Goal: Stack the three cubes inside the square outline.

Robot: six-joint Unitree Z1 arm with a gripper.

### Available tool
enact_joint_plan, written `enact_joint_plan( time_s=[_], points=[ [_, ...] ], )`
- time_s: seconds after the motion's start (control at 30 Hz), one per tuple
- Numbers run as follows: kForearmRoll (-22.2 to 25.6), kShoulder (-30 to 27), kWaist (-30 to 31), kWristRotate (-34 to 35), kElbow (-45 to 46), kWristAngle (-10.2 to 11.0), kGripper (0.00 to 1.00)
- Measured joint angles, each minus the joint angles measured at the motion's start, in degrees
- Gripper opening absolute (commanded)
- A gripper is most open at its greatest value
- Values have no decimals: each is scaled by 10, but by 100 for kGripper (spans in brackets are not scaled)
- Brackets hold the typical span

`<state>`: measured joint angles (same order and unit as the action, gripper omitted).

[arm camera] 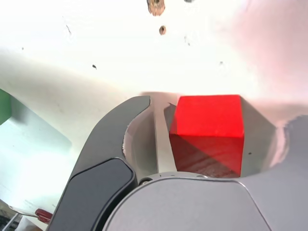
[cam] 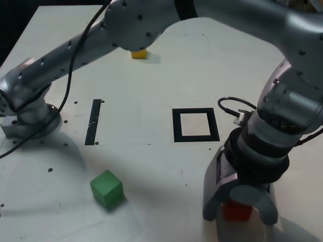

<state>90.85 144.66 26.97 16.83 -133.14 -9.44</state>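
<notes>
In the exterior view, the green cube (cam: 106,188) sits lower left on the counter (cam: 151,75), the yellow cube (cam: 139,53) top centre, the square outline (cam: 196,125) mid-frame. Lower right, the gripper (cam: 239,214) straddles the red cube (cam: 236,210), jaws spread, not clamped.

Unitree Z1 arm (cam: 75,48): silver-grey rounded links studded with small dark screws; black cable (cam: 75,60) trailing along the lower link; black ribbed collar at the wrist; gripper (cam: 239,214) with 2 curved grey jaws, 1 carrying a dark grey pad.
</notes>
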Motion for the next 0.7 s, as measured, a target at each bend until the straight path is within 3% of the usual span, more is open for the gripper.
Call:
enact_joint_plan(
  time_s=[0.1, 0.2, 0.7],
  points=[
    [0, 4, -2, -4, -1, 1, 40],
    [0, 6, -3, -9, -5, 9, 30],
    [0, 6, -3, -15, -11, 10, 29]
  ],
)
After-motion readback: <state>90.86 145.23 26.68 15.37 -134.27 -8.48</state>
